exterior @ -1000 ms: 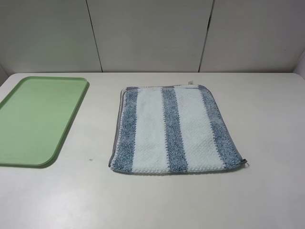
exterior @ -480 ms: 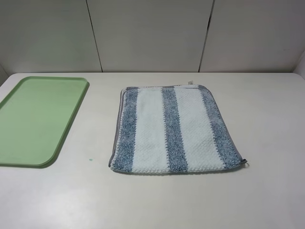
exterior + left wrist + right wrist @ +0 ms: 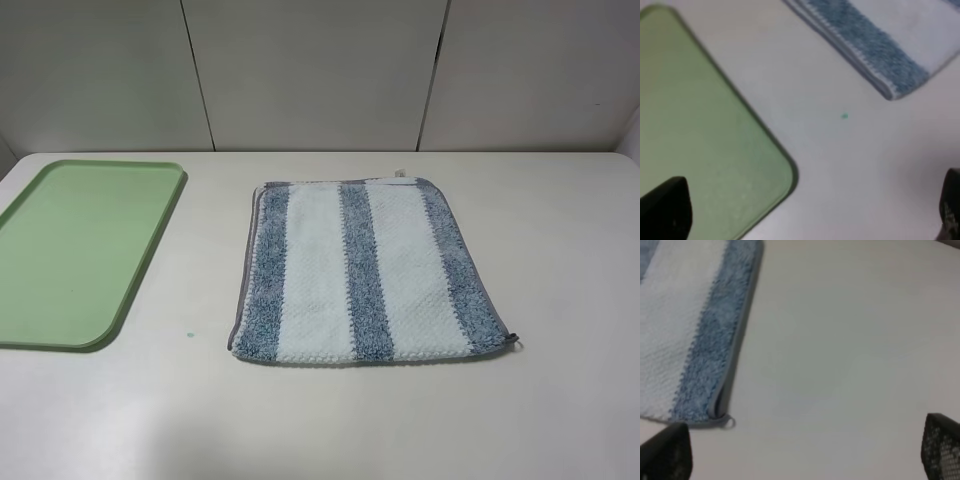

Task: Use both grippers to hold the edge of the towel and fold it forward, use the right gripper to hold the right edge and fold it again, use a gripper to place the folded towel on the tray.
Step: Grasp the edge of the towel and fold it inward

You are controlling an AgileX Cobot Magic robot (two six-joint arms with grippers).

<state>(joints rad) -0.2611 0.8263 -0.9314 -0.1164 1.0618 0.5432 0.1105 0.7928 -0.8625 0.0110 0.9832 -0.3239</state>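
The towel [image 3: 365,270], striped blue-grey and white, lies flat in the middle of the table. Its grey edge [image 3: 487,290] runs around the rim, with a small loop tag [image 3: 514,341] at the near right corner. The light-green tray [image 3: 80,250] lies empty at the left. Neither arm shows in the high view. My left gripper [image 3: 807,215] is open, hovering over bare table between the tray [image 3: 700,140] corner and the towel [image 3: 875,45] corner. My right gripper [image 3: 805,452] is open too, above bare table beside the towel [image 3: 695,325] and its loop tag [image 3: 729,422].
A tiny green speck [image 3: 190,334] marks the table between tray and towel, also seen as the speck [image 3: 844,116] in the left wrist view. Pale wall panels [image 3: 320,70] close off the back of the table.
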